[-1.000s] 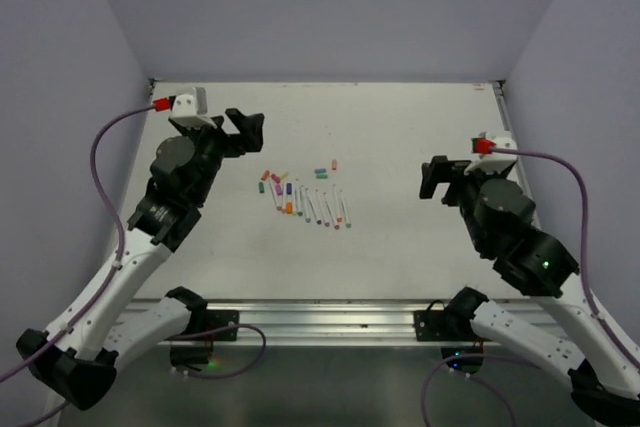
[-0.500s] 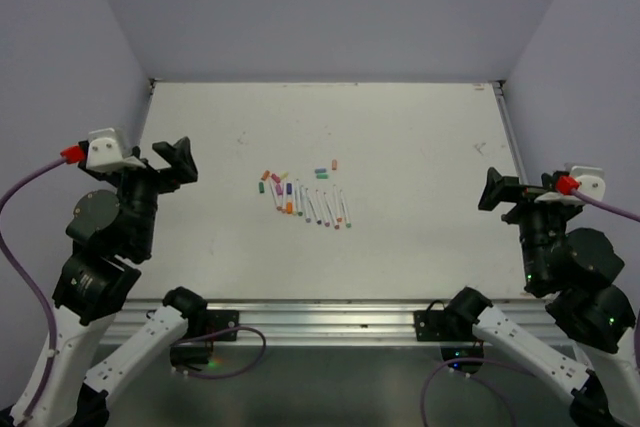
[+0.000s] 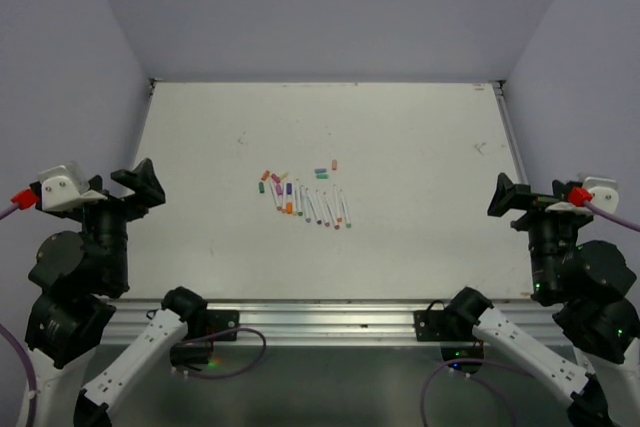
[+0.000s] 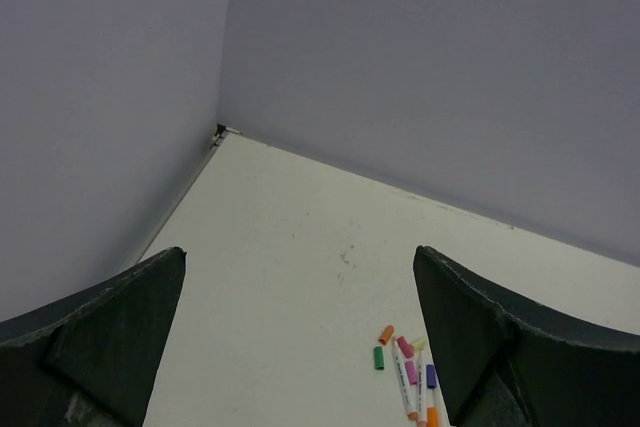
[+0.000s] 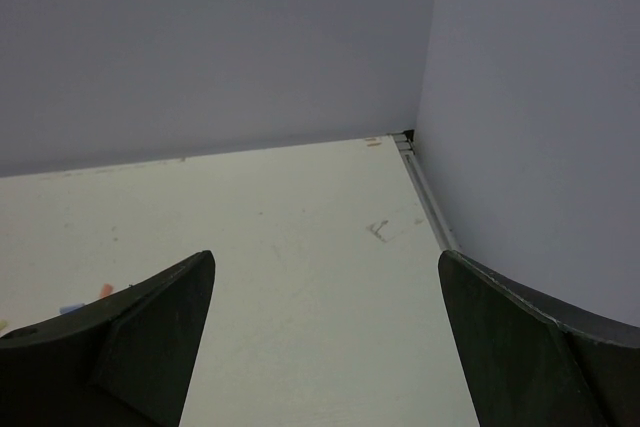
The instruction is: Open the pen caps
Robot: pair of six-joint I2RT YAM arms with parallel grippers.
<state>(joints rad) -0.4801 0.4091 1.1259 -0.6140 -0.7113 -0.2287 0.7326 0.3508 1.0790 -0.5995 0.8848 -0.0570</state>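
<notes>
Several loose pen caps lie at the table's middle: an orange cap [image 3: 265, 175], a green cap [image 3: 262, 187], a pink cap [image 3: 276, 178] and another orange cap [image 3: 334, 163]. Beside them lies a row of white pen barrels [image 3: 312, 205] with coloured tips. My left gripper [image 3: 137, 187] is open and empty, raised at the near left, far from the pens. My right gripper [image 3: 508, 198] is open and empty at the near right. The left wrist view shows the orange cap [image 4: 386, 334], green cap [image 4: 379, 357] and pink cap [image 4: 405, 346] beyond its gripper [image 4: 300, 347]. In the right wrist view the gripper [image 5: 325, 337] frames bare table.
The white table [image 3: 420, 147] is walled in purple at the back and both sides. A metal rail [image 3: 320, 322] runs along the near edge between the arm bases. A faint scuff mark [image 5: 379, 230] lies near the right wall.
Both arms have pulled back from the table's middle toward the near edge and outward, the left to the far left and the right to the far right. The pens and caps have not moved.
</notes>
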